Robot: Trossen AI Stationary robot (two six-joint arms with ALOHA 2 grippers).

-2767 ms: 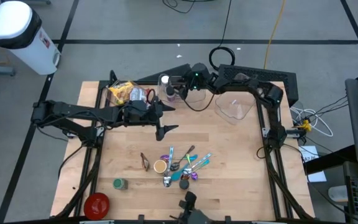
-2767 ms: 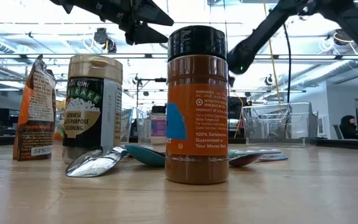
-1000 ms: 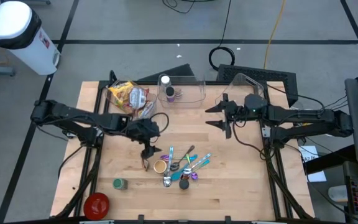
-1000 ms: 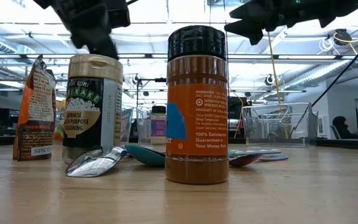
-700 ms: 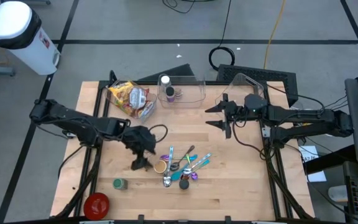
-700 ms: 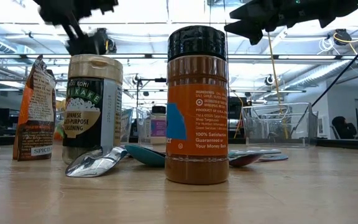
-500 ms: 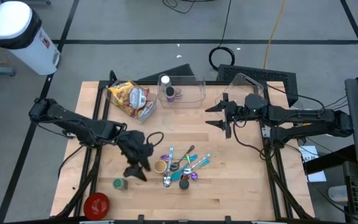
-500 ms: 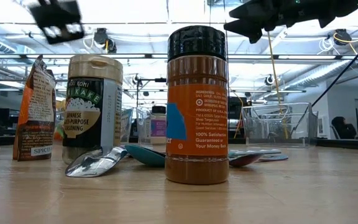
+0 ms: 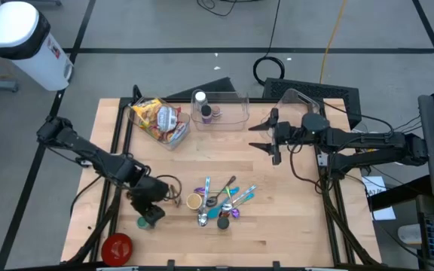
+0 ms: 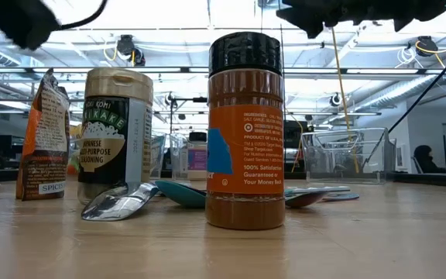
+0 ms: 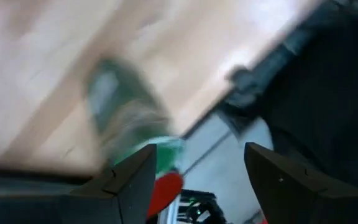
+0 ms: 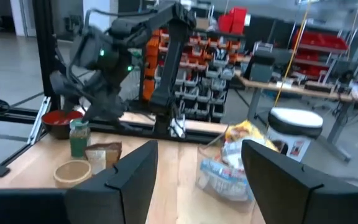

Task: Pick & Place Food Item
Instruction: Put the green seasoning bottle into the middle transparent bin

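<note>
A small green-lidded jar stands near the table's near left corner; it also shows blurred in the left wrist view. My left gripper hangs open just above and beside it, fingers apart and empty. A brown spice packet, a tan-lidded furikake jar and an orange spice jar with a black lid stand mid-table. My right gripper hovers open and empty over the table's right half.
Coloured spoons lie beside the jars. A red bowl sits at the near left corner. At the far edge stand clear bins: one with snack bags, one with a few small bottles, and one without contents.
My left gripper has swung from above the brown spice packet toward the table's near left corner, ending over the green-lidded jar. The jars, packet and spoons have stayed in place.
</note>
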